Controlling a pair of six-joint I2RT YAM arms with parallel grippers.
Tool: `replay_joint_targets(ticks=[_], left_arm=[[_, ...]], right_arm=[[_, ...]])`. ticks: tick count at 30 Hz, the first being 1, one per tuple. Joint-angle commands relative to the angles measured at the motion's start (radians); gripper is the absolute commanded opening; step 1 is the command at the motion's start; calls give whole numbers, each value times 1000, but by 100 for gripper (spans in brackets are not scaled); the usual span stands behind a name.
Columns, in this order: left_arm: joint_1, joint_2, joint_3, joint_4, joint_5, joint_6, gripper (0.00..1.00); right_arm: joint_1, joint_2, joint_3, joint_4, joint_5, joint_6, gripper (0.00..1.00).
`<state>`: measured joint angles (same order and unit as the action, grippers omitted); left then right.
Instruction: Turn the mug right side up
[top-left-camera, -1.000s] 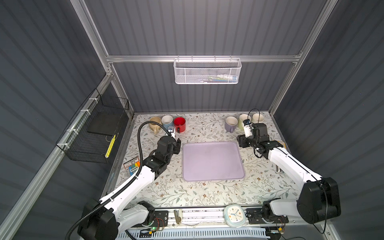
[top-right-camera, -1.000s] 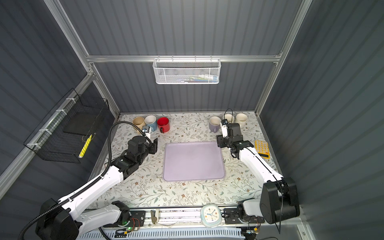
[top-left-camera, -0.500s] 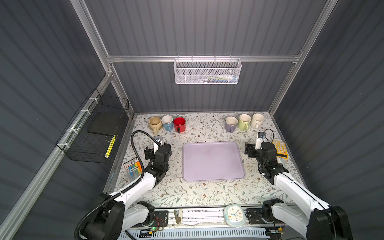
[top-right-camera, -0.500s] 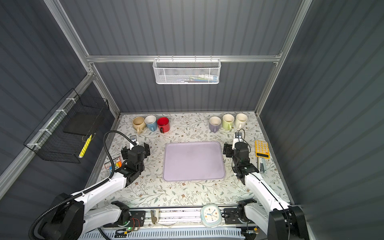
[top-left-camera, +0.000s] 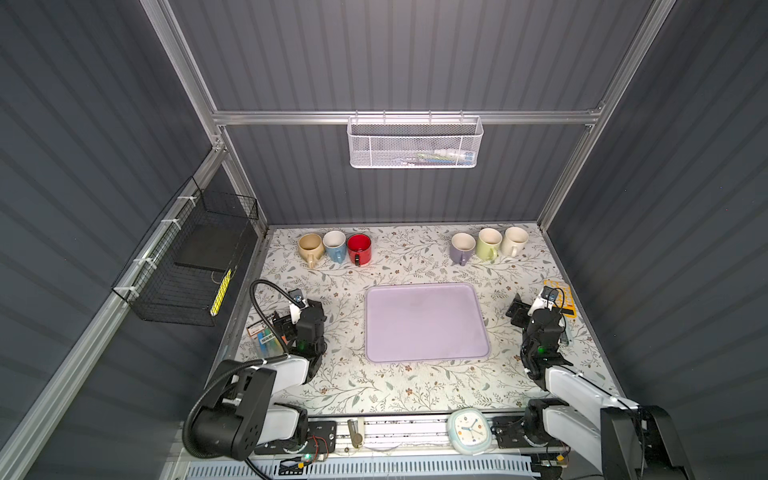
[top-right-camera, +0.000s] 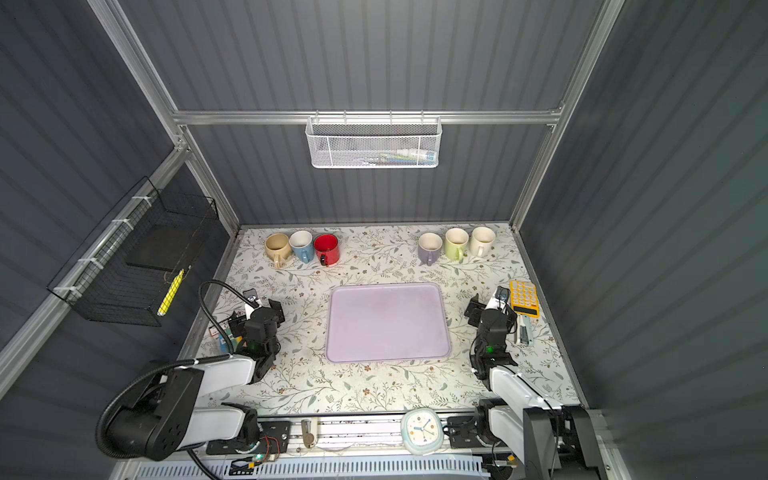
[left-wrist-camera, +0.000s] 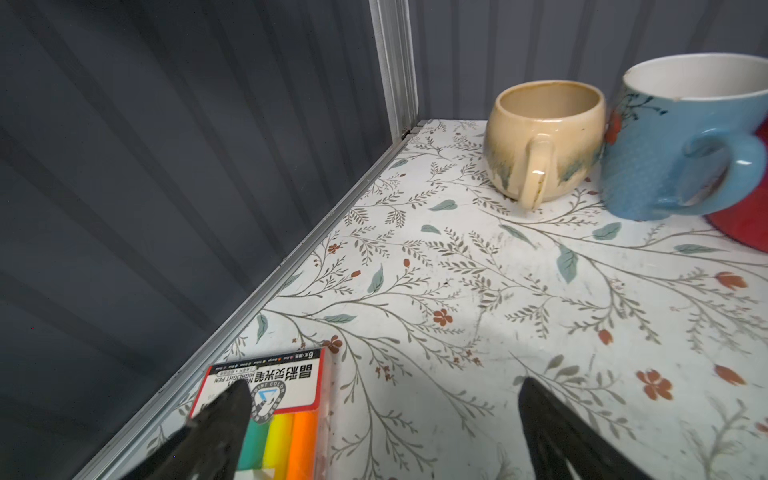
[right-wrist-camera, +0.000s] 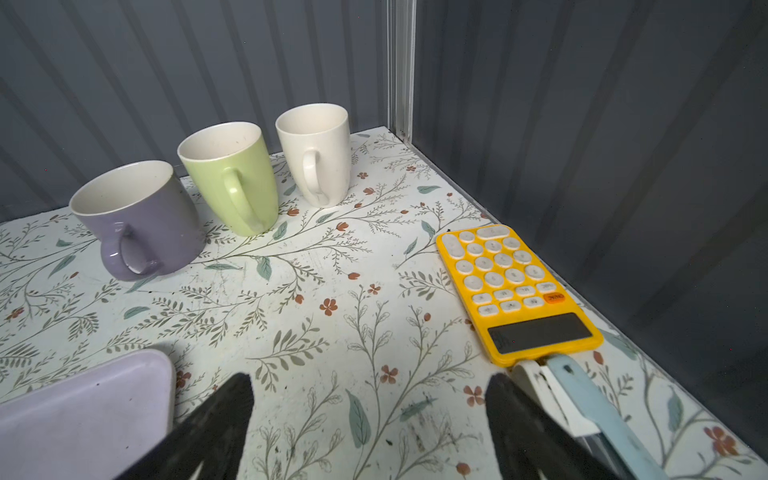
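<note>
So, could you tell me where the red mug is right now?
In both top views the red mug stands upright at the back left, right of the blue mug.

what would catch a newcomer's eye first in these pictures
Six ceramic mugs stand mouth-up along the back edge in two trios: tan glazed mug, blue mug and red mug at left, purple mug, light green mug and cream mug at right. A flat lavender plastic tray lies mid-table, flanked by the open, empty left gripper and right gripper.

Floral table (top-left-camera: 415, 266) with six upright mugs (top-left-camera: 359, 248), lilac tray (top-left-camera: 424, 324), calculator (top-right-camera: 524, 298), stapler (top-right-camera: 525, 334), highlighter pack (left-wrist-camera: 286, 386).
</note>
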<state>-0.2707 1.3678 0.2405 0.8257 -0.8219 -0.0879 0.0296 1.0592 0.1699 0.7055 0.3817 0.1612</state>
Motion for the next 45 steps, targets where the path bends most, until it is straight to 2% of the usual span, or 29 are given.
replay_joint_targets(ticks=[1,4,8,10,12,15,17,19,21,23,25,28,45], left_arm=[[37,60,9,177,89,25,100],[71,130,47,209,150,37,100],[114,279,74,352,221,60,100],[117,253,118,197,271,45,100],[134,274,125,227,307,52,100],[146,307,131,231,383,63,100],[148,360,131,307,393,85,100],[149,327,154,194,439,79,100],[149,355,157,253,468,102,100],[151,338,186,159,513,110,100],[153,352,216,122,530,122,100],[156,348,213,114,532,118,100],[169,350,230,87,552,106,100]], right_arm=[[-22,36,5,136,-2,6,90],[-39,99,18,187,-28,-6,90],[-55,198,29,296,-52,-34,91],[-68,279,29,398,-84,-33,92],[-74,321,50,399,-148,-49,92],[-81,325,96,304,-208,-54,93],[-83,375,92,374,-240,-67,93],[-85,408,83,418,-264,-76,94],[-86,382,105,337,-288,-77,94],[-87,408,125,343,-349,-101,95],[-88,390,164,234,-385,-115,95],[-89,404,155,275,-387,-115,95],[-89,401,158,264,-388,-115,96]])
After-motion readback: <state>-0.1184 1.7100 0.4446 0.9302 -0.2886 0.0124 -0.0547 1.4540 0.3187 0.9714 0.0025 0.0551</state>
